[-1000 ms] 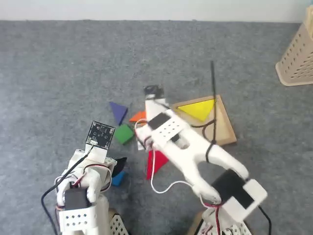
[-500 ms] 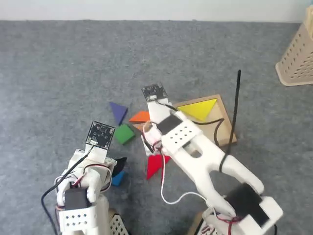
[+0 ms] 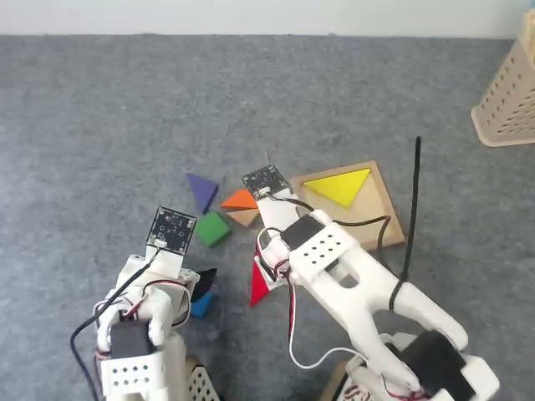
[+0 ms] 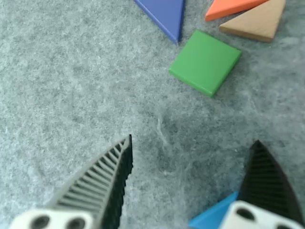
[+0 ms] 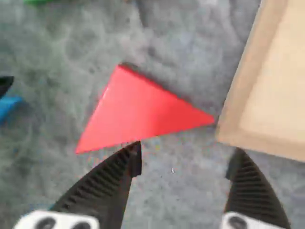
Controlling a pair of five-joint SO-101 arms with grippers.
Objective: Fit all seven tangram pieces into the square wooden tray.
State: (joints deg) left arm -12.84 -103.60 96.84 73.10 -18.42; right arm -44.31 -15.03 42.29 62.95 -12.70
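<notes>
Nearest, well apart from the tray (image 3: 392, 210), the left gripper (image 4: 193, 140) hangs wide and empty by the blue piece (image 3: 201, 305). Just beside the tray, the right gripper (image 5: 187, 150) gapes empty at the red triangle (image 5: 138, 112). Farther out, the green square (image 4: 205, 62), tan triangle (image 3: 245, 217), orange triangle (image 3: 240, 199) and purple triangle (image 3: 201, 190) lie outside the tray. Only the yellow triangle (image 3: 338, 185) sits inside it, so by my count six pieces are left. No legible writing.

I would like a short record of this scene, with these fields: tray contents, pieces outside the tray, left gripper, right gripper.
tray contents: wooden tray holds a yellow triangle; the part under the arm is hidden
pieces outside: purple triangle, orange triangle, tan triangle, green square, red triangle, blue piece, all on the grey carpet
left gripper: open, empty, between green square and blue piece
right gripper: open, empty, beside red triangle and tray edge
</notes>
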